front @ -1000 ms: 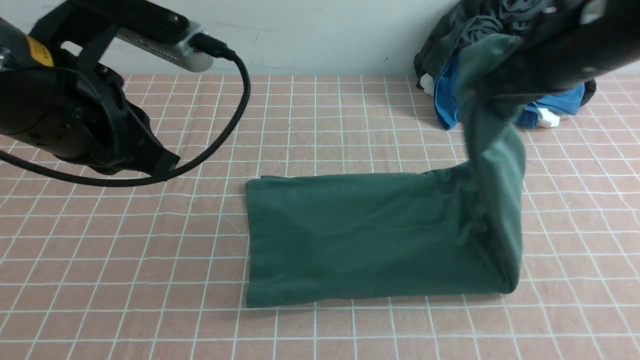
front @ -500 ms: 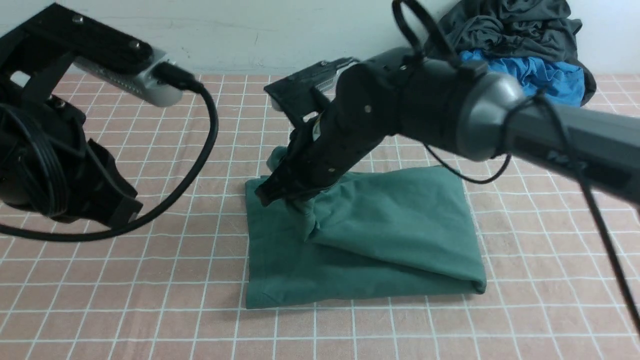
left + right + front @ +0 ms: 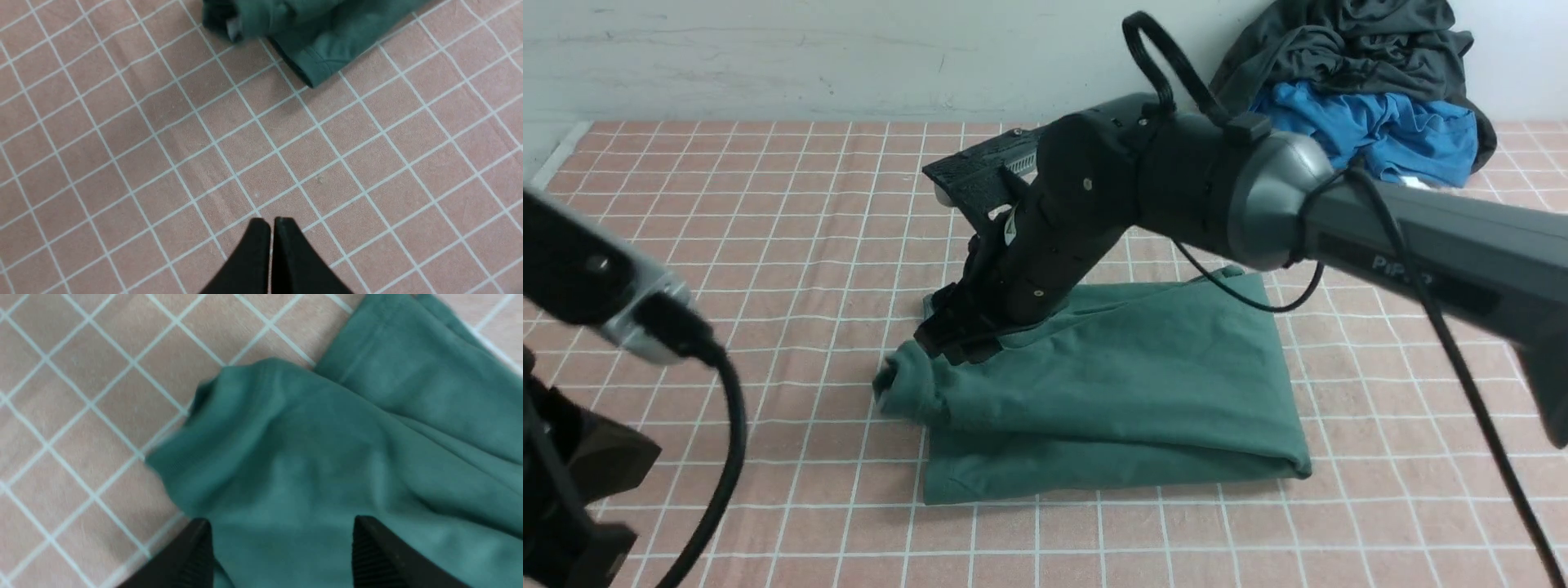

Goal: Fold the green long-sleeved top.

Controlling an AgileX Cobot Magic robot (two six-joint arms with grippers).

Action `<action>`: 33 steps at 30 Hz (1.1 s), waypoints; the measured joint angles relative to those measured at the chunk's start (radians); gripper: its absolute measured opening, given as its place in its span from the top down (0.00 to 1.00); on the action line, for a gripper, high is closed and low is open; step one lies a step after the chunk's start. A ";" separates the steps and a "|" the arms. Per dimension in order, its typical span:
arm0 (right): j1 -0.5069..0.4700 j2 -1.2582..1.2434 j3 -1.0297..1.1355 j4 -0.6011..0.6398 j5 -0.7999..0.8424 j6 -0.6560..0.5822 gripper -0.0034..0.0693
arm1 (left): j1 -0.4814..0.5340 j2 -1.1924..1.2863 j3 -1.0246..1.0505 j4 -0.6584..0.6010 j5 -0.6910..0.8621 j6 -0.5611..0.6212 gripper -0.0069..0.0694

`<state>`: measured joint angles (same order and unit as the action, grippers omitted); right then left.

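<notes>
At the flap-laying step, with our right claw (image 3: pixel 282 543) spread wide and our left claw (image 3: pixel 271 241) closed, we should next square the green top (image 3: pixel 1127 376), lying mid-bench (image 3: pixel 792 490), toward the near edge.

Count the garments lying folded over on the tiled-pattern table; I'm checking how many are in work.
1: the green long-sleeved top, at the middle of the table, beneath the right arm. Layers hidden beneath it can't be ruled out.

Gridded tabletop (image 3: pixel 809 245) lies open between the 2 arms, while the right arm (image 3: pixel 1094 196) blocks passage over the green top (image 3: pixel 1135 384).
</notes>
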<state>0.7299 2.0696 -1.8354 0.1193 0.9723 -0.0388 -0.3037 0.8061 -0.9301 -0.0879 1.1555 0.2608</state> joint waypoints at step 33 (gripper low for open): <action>0.000 -1.443 0.964 -0.119 -0.276 -0.008 0.96 | 0.000 -0.788 0.512 0.061 -0.350 -0.180 0.91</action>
<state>0.7299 0.6268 -0.8718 0.0000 0.6964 -0.0471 -0.3037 0.0179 -0.4182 -0.0265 0.8052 0.0810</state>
